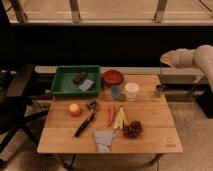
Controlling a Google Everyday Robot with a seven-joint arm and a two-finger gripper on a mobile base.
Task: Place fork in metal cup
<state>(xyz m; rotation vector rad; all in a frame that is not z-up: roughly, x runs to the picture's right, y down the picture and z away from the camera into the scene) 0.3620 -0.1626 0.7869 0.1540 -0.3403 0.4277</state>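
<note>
One arm: a white arm comes in from the right edge, raised above the right rear corner of the tabletop (150,140).
Gripper: the gripper (165,59) is at the arm's left end, high over the metal cup, clenched shut.
Fork: a thin silvery stick, the fork (161,75), hangs down from the gripper towards the cup; its lower end lies near the cup's rim, though whether it is inside the cup cannot be told.
Metal cup: the small dark shiny metal cup (159,91) stands upright near the right edge of the tabletop, right of the white cup and apart from it.
White cup: the white cup (132,90) stands just beside the pale blue cup (116,92), which is on its left.
Red bowl: a red bowl (113,77) sits behind the two cups.
Green tray: a green tray (64,85) occupies the left rear, with a dark block (79,77) and a grey piece (86,85) in it.
Front items: an orange round fruit (74,109), a black-handled tool (85,121), a red pepper (111,114), pale yellow strips (120,118), a dark cluster (133,129) and a grey cloth (104,139).
</note>
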